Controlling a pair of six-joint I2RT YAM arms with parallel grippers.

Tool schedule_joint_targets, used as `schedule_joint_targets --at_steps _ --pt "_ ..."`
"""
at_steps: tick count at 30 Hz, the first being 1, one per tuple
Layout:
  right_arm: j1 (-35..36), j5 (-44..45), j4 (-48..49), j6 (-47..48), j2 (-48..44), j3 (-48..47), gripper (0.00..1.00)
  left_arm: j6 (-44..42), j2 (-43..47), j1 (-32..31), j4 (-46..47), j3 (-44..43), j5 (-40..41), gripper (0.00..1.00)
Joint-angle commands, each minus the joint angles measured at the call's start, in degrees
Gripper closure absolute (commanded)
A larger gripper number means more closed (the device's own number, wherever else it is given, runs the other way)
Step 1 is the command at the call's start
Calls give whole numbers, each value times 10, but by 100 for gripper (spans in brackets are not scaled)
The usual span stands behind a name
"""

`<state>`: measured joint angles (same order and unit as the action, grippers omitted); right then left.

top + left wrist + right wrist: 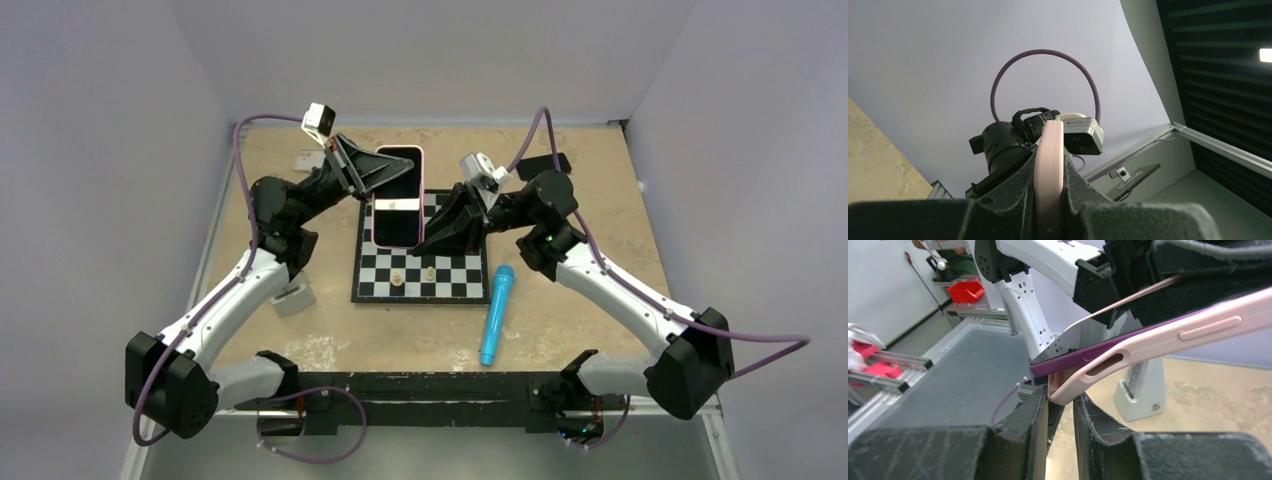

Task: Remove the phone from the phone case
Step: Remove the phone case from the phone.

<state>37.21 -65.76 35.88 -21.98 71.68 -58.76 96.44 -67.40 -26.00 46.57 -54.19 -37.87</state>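
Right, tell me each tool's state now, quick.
Left tool: closed on the pink phone case, gripping its edge.
Right tool: closed on the phone case's corner, where the purple phone stands clear of it.

A beige mottled table (pixel 580 330) carries a black-and-white chequered board (pixel 440 278) at its middle; a blue plastic cylinder (pixel 496 315) just right; a small white block (pixel 292 299) left.

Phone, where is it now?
Top view: the phone, partly in its case, is held mid-table between left claw and right claw, over the chessboard's far edge.
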Motion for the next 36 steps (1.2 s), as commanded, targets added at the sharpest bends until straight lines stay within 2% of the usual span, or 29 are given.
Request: schedule_joint_targets --at_steps 1,4,6,7,9,11,13,16,20,27,36 --pt "-50 125 10 -72 41 -7 100 3 72 -37 -15 -23 -35 100" --pt "-50 179 -90 -47 25 -14 100 -52 91 -36 -45 -18 14 100" --pt "-50 187 -82 -61 6 6 100 -97 116 -36 -70 2 87 100" --pt "-45 187 -47 -85 -5 27 98 -123 126 -36 -80 15 122 100" --pt "-33 185 28 -114 -26 66 74 -166 134 -36 -88 16 164 100" --pt "-16 199 60 -111 -45 90 51 -211 129 -36 -91 1 185 100" --pt "1 220 69 -105 -59 104 38 -251 119 -36 -114 -22 192 100" --pt "10 232 121 -125 -66 133 30 -277 107 -36 -99 -30 216 100" --pt "22 238 213 -155 -53 160 29 -236 84 -36 -29 -11 257 100" --pt "58 327 249 -128 -32 144 36 -82 -3 -38 153 15 288 100" --pt "60 404 303 -161 -17 134 44 -85 7 -48 154 26 308 100"
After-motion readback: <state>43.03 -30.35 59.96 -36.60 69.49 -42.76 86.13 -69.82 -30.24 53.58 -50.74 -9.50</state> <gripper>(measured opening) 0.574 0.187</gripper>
